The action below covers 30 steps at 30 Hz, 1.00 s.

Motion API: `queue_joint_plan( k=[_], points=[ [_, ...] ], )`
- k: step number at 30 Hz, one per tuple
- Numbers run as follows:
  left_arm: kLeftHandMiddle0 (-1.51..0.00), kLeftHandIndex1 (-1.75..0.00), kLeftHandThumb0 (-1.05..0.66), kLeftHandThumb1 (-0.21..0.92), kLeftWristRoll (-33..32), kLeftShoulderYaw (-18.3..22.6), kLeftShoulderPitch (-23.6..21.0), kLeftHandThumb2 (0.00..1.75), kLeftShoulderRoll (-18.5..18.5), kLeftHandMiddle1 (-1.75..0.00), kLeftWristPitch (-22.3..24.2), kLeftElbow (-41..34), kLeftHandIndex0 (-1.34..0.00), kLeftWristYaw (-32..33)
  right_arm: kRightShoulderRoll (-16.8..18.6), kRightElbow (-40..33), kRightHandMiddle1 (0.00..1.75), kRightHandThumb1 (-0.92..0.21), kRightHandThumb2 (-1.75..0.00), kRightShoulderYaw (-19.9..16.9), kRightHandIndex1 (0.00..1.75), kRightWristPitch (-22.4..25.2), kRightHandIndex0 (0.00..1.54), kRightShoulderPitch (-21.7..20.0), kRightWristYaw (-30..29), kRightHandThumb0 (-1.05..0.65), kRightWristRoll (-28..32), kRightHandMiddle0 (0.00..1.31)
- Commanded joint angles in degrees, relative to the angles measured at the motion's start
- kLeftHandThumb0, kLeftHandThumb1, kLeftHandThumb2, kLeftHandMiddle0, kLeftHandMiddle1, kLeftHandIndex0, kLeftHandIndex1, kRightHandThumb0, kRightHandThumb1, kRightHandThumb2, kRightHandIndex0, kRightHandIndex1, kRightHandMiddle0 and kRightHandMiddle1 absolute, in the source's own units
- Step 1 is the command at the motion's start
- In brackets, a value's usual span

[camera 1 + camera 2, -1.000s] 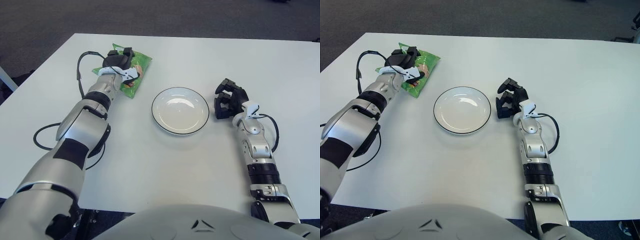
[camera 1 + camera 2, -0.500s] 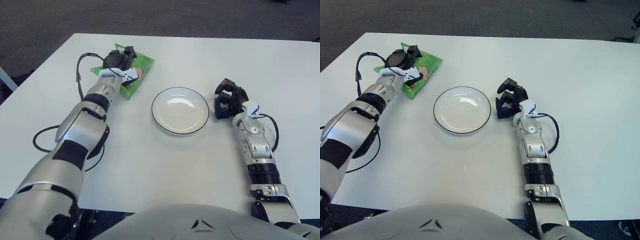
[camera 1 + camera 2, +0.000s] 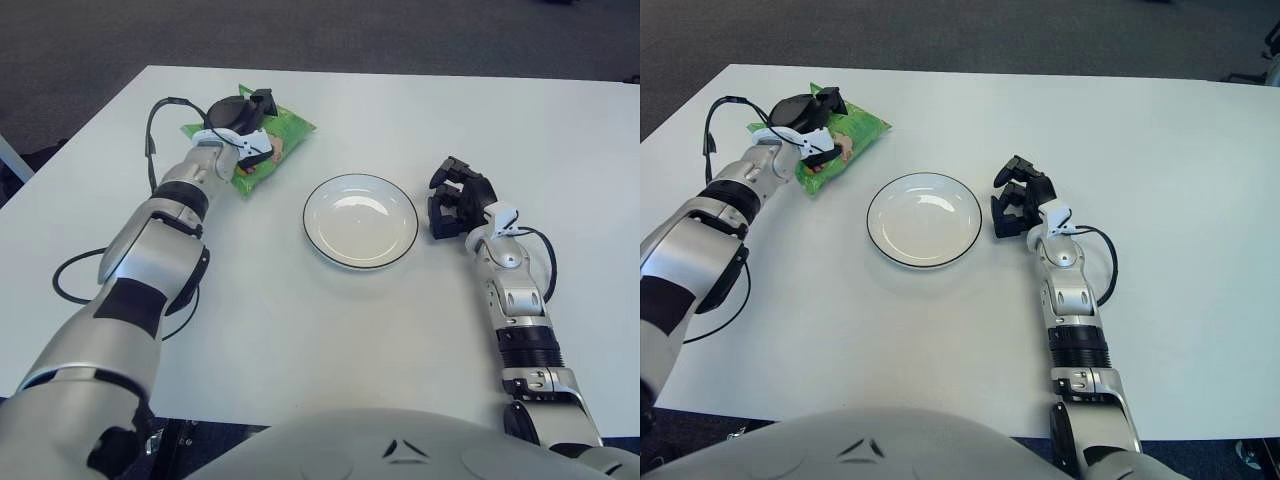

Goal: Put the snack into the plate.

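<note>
left robot hand (image 3: 240,120) grasps snack (image 3: 268,152)

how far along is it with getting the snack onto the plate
Early stage. Done: the left hand has reached the green snack bag at the far left of the table and is closed on it. In hand: the bag looks gripped but is well left of the plate. Left: carry it right and release it on the plate, which holds nothing yet. The right hand sits curled beside the plate.
</note>
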Motion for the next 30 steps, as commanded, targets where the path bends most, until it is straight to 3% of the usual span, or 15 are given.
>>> queue_joint_plan(
  k=[1, 24, 30],
  points=[
    [-0.88, -1.75, 0.0, 0.0, -0.9, 1.1, -2.6, 1.63, 1.2, -1.62, -1.4, -1.9, -0.63, 1.9, -0.4, 5.4, 1.75, -0.04, -1.63, 0.7, 1.72, 2.9, 0.83, 5.6, 0.9, 0.0, -0.7, 0.59],
    [-0.89, -1.75, 0.0, -0.08, 0.8, 2.8, -4.7, 1.75, 3.5, -1.71, -7.9, -10.2, -0.7, 15.6, -0.9, 8.4, 1.75, -0.04, -1.63, 0.8, 1.72, 1.4, 0.83, 4.2, 1.0, 0.0, -1.0, 0.59],
    [-0.89, -1.75, 0.0, -0.07, -1.2, 4.4, -3.3, 1.75, 4.4, -1.72, -10.8, -12.8, -0.7, 13.6, -1.0, 8.7, 1.75, -0.04, -1.63, 1.0, 1.72, 1.3, 0.83, 4.1, 1.1, 0.0, -0.9, 0.58]
  ],
)
